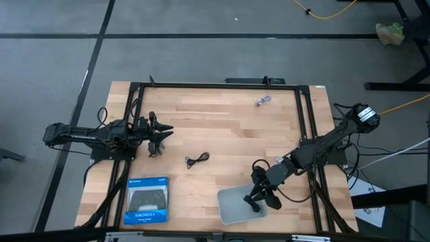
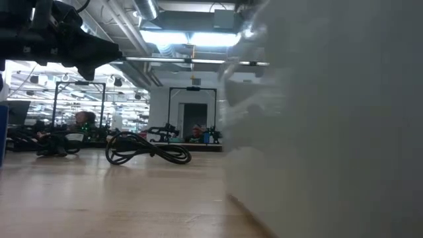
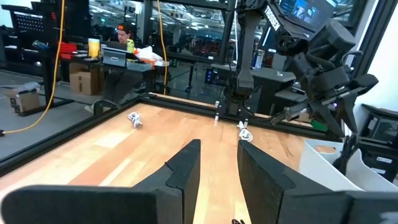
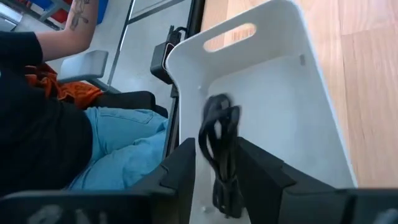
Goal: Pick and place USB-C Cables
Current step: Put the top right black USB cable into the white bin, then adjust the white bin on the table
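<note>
My right gripper (image 1: 259, 199) (image 4: 217, 146) is low over the white tray (image 1: 232, 208) (image 4: 292, 93), open. A black USB-C cable bundle (image 4: 221, 155) stands in the gap between its fingers inside the tray, its upper loop blurred. A second black cable (image 1: 197, 159) (image 2: 149, 149) lies coiled mid-table. The pale grey-purple cable (image 1: 263, 101) (image 3: 135, 118) lies near the far edge. A whitish cable (image 3: 244, 132) lies farther right. My left gripper (image 1: 160, 132) (image 3: 219, 162) waits open above the table's left side. My right gripper has the black cable bundle (image 4: 224, 180) between its fingers, which slant down into the tray. I cannot tell whether either finger touches it. The bundle's lower end seems to be on the tray floor.
A blue controller box (image 1: 146, 199) lies at the near left. A black frame (image 1: 215, 85) runs around the table's sides. The tray wall (image 2: 330, 132) fills the right half of the low view. A seated person (image 4: 56, 124) is beyond the near edge. Bare wood lies mid-table.
</note>
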Tool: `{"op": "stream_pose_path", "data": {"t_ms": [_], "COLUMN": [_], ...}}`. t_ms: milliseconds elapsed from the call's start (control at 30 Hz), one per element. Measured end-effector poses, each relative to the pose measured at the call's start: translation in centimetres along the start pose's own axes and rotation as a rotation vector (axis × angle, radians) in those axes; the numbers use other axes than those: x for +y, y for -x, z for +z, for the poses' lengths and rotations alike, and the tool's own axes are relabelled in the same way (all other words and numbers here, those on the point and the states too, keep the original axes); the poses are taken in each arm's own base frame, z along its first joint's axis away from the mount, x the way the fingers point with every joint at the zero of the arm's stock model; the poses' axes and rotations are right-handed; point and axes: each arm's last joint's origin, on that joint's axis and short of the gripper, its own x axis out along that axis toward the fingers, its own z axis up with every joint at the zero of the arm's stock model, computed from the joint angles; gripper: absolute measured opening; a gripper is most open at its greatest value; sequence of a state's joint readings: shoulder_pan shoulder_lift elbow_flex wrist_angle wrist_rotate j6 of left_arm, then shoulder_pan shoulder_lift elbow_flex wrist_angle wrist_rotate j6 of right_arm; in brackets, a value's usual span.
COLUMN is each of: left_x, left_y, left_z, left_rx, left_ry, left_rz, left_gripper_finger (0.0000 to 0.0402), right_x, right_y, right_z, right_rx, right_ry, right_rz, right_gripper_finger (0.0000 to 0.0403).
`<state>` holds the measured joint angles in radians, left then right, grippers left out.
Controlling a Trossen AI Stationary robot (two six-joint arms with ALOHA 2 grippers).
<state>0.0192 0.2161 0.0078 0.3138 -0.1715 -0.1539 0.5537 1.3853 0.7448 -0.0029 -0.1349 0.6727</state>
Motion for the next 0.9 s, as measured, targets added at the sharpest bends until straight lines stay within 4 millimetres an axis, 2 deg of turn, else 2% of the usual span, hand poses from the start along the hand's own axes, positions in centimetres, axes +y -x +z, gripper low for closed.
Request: {"op": "stream_pose_path", "data": {"t_ms": [200, 367, 533, 700, 900], "left_x": [0.0, 0.0, 0.0, 0.0, 0.0], "left_y": [0.0, 0.0, 0.0, 0.0, 0.0], "left_z": [0.0, 0.0, 0.0, 0.0, 0.0], "left_rx": [0.000, 0.000, 0.000, 0.000, 0.000], "left_ry": [0.000, 0.000, 0.000, 0.001, 0.000], "left_rz": [-0.001, -0.001, 0.000, 0.000, -0.001], "left_gripper_finger": [0.0099, 0.0099, 0.0099, 0.0099, 0.0099], "right_x": [0.0, -0.4, -2.3, -4.9, -4.9], "right_y": [0.0, 0.2, 0.6, 1.4, 1.4], "right_z": [0.0, 0.4, 0.7, -0.3, -0.6], "right_rx": [0.000, -0.010, -0.025, 0.081, 0.127], "right_ry": [0.001, 0.080, 0.132, 0.066, 0.028], "right_rz": [0.002, 0.000, -0.196, -0.480, -0.447], "right_gripper_finger": [0.0116, 0.0116, 0.0116, 0.0116, 0.0116]}}
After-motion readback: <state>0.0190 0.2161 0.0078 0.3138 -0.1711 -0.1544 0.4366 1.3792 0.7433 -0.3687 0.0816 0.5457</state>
